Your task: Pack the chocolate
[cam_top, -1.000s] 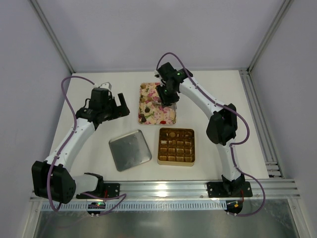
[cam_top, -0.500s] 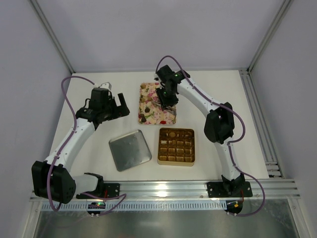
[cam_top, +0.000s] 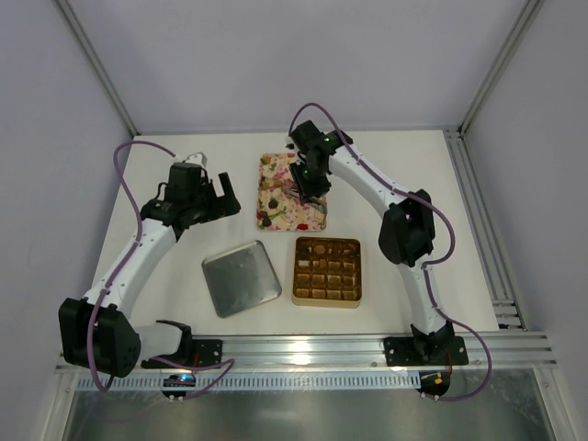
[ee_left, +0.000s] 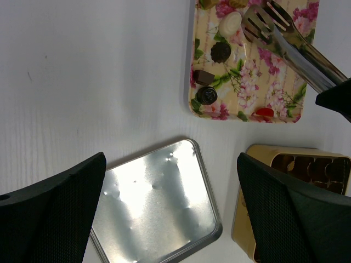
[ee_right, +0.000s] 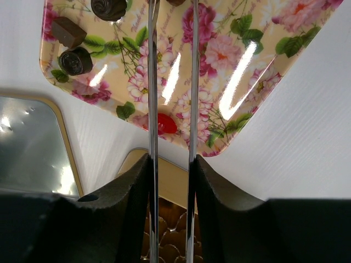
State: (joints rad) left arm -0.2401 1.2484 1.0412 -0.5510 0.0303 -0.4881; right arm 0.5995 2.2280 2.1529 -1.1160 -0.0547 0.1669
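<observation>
Chocolate (ee_left: 207,95) lies along the tray's (ee_left: 285,98) left edge, tongs (ee_left: 296,49) just beside.

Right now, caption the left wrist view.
Open left gripper frames tongs over a floral tray of chocolates, a silver lid and a gold box.

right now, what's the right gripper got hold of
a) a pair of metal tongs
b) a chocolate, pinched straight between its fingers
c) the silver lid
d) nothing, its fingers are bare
a: the right gripper is closed on the two arms of the metal tongs, whose slotted tips reach over the floral tray.
</observation>
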